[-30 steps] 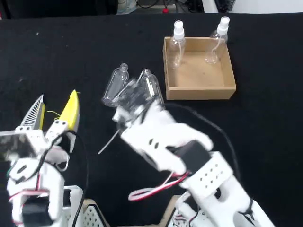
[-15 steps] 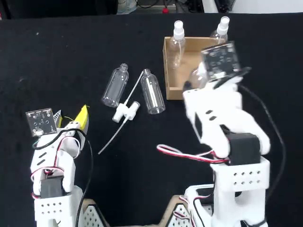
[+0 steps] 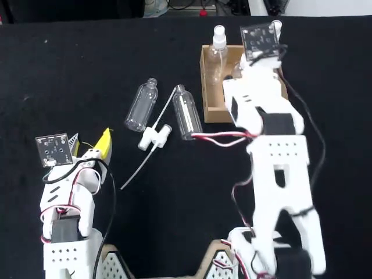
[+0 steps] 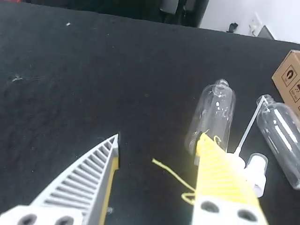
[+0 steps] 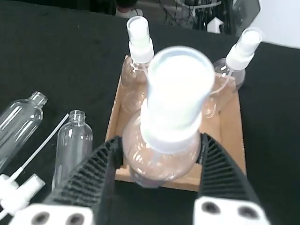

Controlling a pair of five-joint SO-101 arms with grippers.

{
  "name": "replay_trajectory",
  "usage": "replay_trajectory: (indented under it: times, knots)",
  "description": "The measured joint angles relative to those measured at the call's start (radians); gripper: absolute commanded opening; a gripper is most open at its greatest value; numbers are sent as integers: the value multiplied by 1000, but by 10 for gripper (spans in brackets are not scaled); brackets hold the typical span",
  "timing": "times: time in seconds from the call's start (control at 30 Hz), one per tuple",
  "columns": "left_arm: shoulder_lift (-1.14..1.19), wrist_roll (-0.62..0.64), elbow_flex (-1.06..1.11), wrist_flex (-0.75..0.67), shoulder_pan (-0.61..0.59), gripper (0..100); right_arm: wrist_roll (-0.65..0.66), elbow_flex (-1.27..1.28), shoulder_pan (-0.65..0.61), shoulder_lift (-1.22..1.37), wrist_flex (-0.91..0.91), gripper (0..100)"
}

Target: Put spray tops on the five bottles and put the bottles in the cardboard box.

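**Inspector:** What has changed?

**Assessor:** The right arm has swung from the loose bottles at mid-frame to the cardboard box [image 3: 214,112], upper right in the high view. The right gripper [image 5: 159,145] is clamped on a capped bottle [image 5: 176,93], above the box's near wall.

**Inspector:** The left?

**Assessor:** The left gripper [image 4: 158,137] sits lower left, spread wide, empty.

**Inspector:** Standing?

**Assessor:** Two boxed bottles [image 3: 218,49] stand inside. This third looks ready for release. Two open bottles [image 3: 142,104] and two spray tops [image 3: 154,136] lie left of the box.
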Motion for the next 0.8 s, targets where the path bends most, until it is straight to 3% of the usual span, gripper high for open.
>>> replay_trajectory:
  times: [0.47, 0.8]
  knots:
    - [0, 0, 0, 20, 0, 256, -132, 0, -40, 284, -276, 179]
    - [0, 0, 0, 20, 6, 256, -140, 0, -60, 416, -400, 179]
